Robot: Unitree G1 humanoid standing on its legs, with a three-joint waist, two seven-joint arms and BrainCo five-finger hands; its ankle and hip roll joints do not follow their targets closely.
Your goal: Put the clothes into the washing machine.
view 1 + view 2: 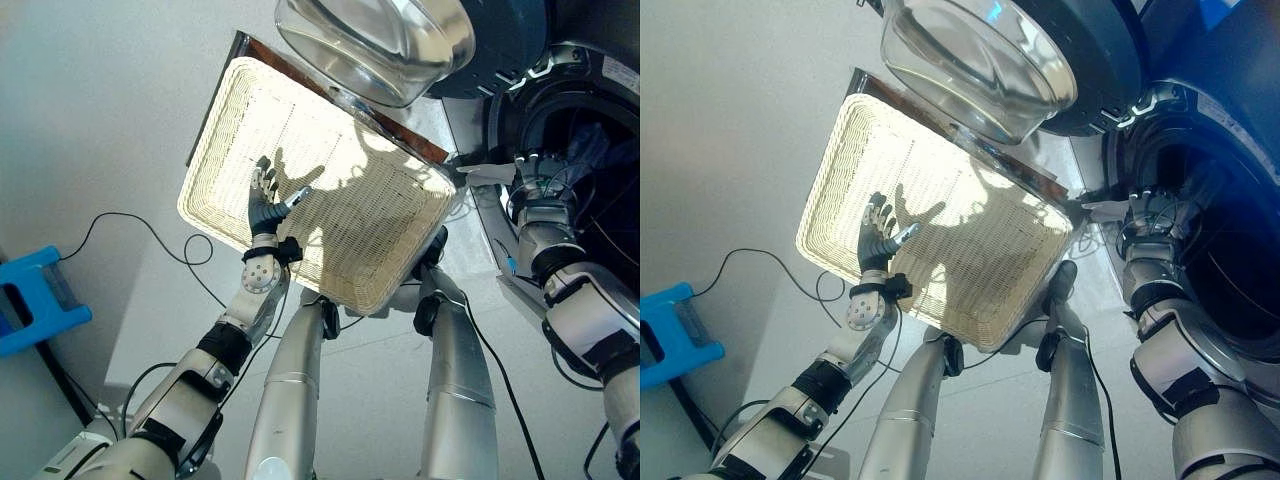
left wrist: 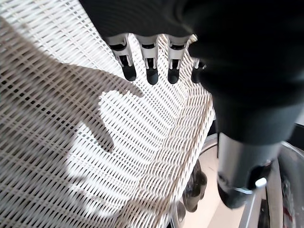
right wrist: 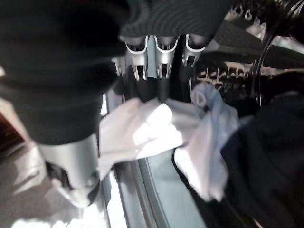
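Right hand [image 1: 532, 178] at the drum mouth, fingers open over a white cloth [image 3: 142, 130].

We reach for the pale cloth at the rim of the dark-blue front-loading washing machine [image 1: 590, 120], darker clothes [image 3: 266, 156] lying deeper inside. We judge the step goes best if we push past the door seal before letting go, so nothing hangs over the lip. Our left hand [image 1: 263, 200] hovers with fingers spread over the shallow white woven wicker basket [image 1: 390, 250], which looks bare. We can read no writing.
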